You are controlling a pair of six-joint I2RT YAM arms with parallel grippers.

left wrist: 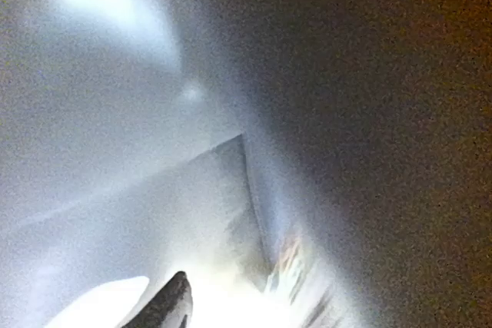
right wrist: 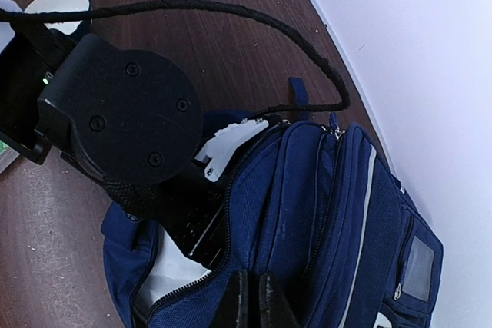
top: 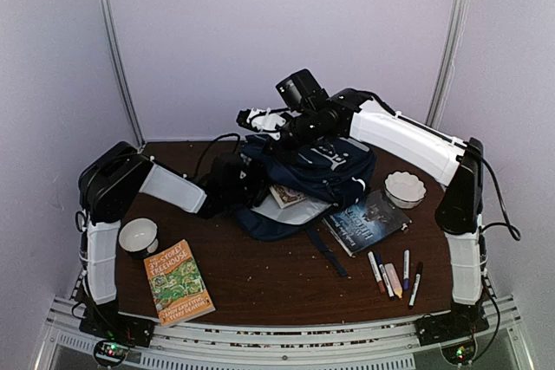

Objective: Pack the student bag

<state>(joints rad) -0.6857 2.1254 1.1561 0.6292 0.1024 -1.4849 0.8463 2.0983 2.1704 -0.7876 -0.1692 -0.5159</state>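
The navy student bag (top: pixel 334 166) lies mid-table with its main zip open toward the left. My right gripper (right wrist: pixel 254 305) is shut on the blue fabric at the bag's (right wrist: pixel 330 213) opening edge and holds it up. My left gripper (top: pixel 251 186) reaches into the opening, its black wrist (right wrist: pixel 123 120) just outside. In the left wrist view there is blurred light grey lining (left wrist: pixel 115 174) and a large dark area on the right, and one dark finger (left wrist: pixel 165 309) stands well off to the left, so the jaws are spread. A book (top: pixel 286 195) pokes out of the opening.
A green Treehouse book (top: pixel 178 282) and a white bowl (top: pixel 139 236) sit front left. A dark book (top: pixel 366 223), a scalloped white bowl (top: pixel 405 188) and several markers (top: pixel 395 276) lie to the right. White walls close in behind.
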